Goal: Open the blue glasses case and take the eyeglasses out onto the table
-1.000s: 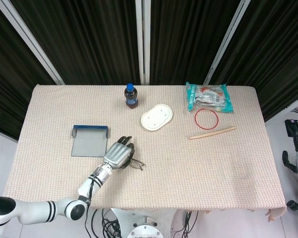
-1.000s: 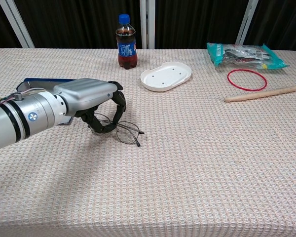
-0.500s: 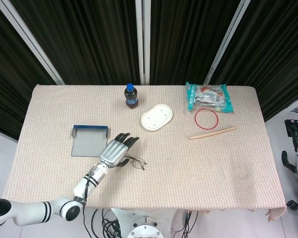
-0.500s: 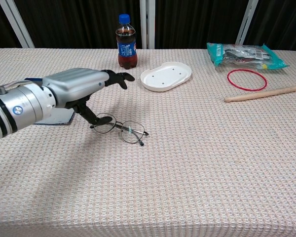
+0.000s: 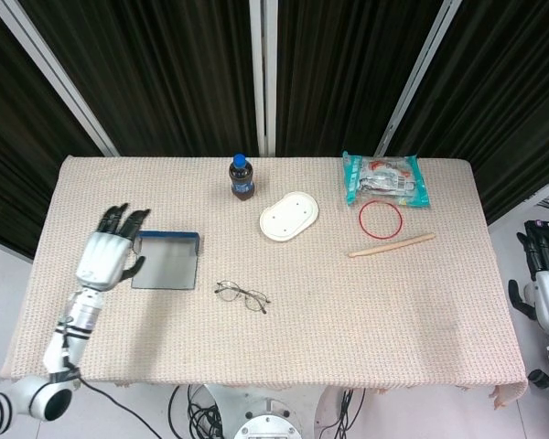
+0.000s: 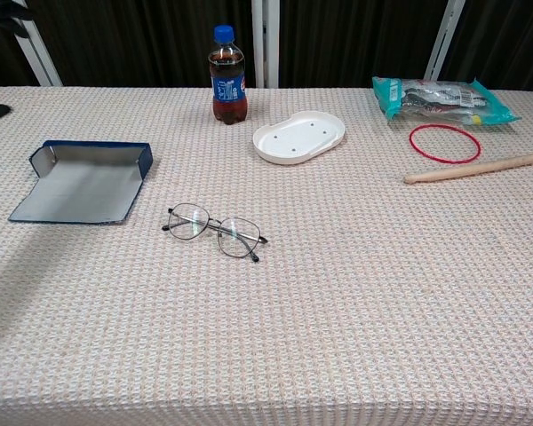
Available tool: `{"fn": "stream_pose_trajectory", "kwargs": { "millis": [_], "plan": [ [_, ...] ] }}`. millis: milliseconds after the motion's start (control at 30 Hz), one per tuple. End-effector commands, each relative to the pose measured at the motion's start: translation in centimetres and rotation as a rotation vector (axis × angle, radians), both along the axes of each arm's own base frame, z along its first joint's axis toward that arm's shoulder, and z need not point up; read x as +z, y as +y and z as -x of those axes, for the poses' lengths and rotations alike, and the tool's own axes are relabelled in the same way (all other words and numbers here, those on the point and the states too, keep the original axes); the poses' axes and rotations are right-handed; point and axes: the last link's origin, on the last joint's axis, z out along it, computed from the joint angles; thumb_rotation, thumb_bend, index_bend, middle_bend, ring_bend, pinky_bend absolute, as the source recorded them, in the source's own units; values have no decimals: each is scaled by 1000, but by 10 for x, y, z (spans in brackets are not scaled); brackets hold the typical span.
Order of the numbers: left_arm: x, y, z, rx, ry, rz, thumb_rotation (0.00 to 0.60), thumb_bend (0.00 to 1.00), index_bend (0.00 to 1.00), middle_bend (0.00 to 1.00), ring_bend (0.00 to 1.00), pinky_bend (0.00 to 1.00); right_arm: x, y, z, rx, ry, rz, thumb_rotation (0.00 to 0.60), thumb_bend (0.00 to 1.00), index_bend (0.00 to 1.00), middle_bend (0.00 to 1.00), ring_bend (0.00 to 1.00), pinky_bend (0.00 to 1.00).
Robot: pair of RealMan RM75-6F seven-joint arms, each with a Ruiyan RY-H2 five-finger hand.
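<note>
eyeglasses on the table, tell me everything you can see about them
The eyeglasses have thin dark wire frames with roundish clear lenses and slim temples that look folded in behind the lenses. They lie free on the woven beige tablecloth, set at a slant, just right of the opened blue glasses case and not touching it. Nothing holds them: the left hand is off on the far side of the case, fingers spread.
</note>
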Motion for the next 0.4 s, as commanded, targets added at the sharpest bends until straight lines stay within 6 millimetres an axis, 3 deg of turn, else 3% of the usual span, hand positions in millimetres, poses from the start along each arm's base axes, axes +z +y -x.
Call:
{"fn": "stream_pose_trajectory", "kwargs": {
  "millis": [33, 200, 400],
  "plan": [
    [39, -23, 54, 132, -6, -70, 600, 257, 89, 115, 0, 90, -4, 1, -4, 16, 12, -1, 600, 432, 0, 0, 0, 0],
    [66, -45, 94, 255, -23, -104, 600, 253, 91, 102, 0, 86, -7, 1, -5, 11, 18, -5, 600, 438, 0, 0, 0, 0],
    [66, -61, 114, 299, -47, -63, 600, 253, 91, 98, 0, 82, -5, -4, -9, 1, 16, -1, 600, 440, 0, 0, 0, 0]
  ]
}}
